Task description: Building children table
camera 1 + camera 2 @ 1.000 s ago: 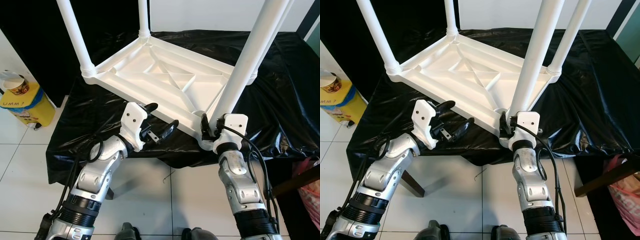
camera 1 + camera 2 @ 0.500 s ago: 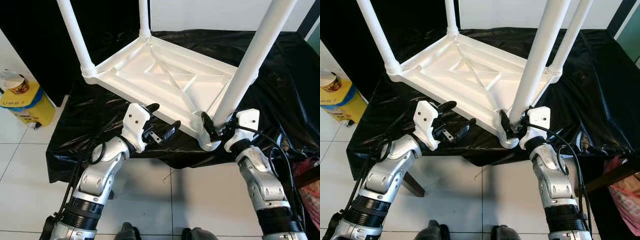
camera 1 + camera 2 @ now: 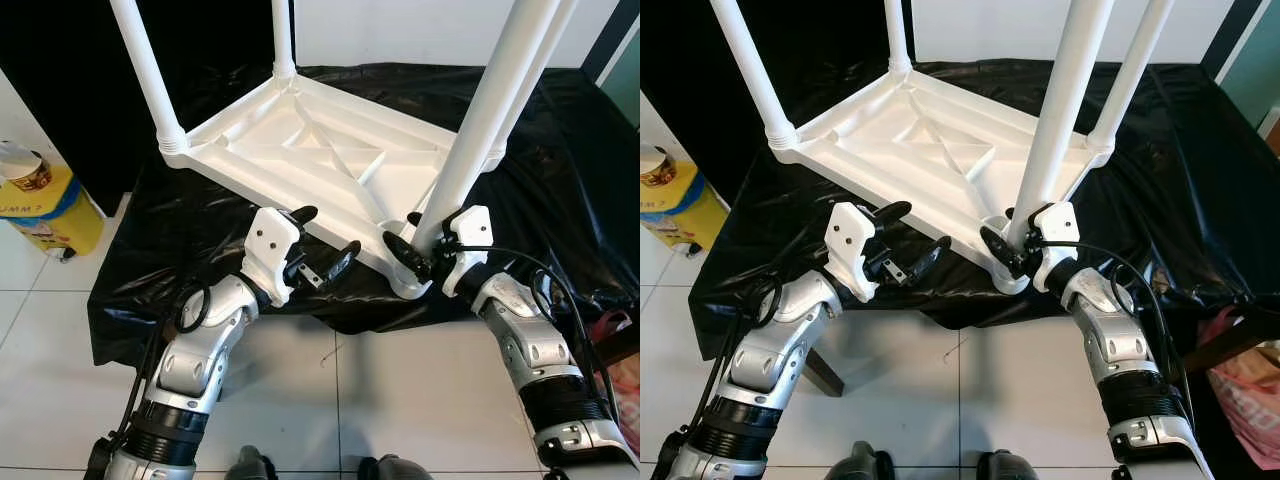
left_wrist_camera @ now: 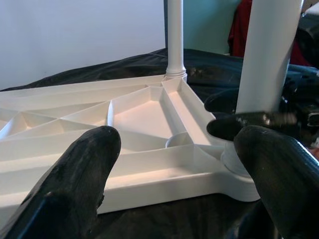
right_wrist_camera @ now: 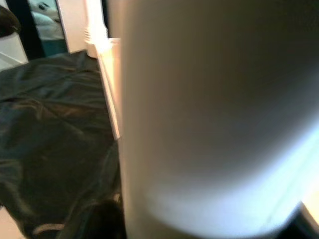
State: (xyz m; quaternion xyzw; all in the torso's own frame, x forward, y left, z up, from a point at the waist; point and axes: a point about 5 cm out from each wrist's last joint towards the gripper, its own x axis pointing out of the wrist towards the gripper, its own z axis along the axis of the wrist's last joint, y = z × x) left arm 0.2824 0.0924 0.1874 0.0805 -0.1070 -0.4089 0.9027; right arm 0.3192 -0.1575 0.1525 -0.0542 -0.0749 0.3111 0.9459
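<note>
**Fourth leg being seated in the near-right socket**

Black plastic sheeting (image 3: 560, 150) covers the work surface, and on it we see the white table top (image 3: 330, 165) lying upside down, its ribbed underside facing up. Legs already stand in the far-left (image 3: 147, 70), far (image 3: 283, 35) and far-right corners. At the near-right corner the fourth leg (image 3: 485, 110) rises from its socket (image 3: 412, 283), close to the near edge of the sheeting.

We see the right gripper (image 3: 418, 255) at the base of this leg, one black finger on either side, closed around it just above the socket. Compared with half a second ago the right wrist has turned about the leg and the forearm has swung out to the right, while the leg stands somewhat straighter. We read this as a twisting stroke that drives the leg home.

The left gripper (image 3: 322, 245) hovers just beside the near rim of the table top, fingers spread and empty, much as it was a second ago.

We judge the assembly nearly complete; the remaining risk is a leg not fully seated.

A yellow bin (image 3: 40, 205) stands on the tiled floor (image 3: 40, 340) at far left.
</note>
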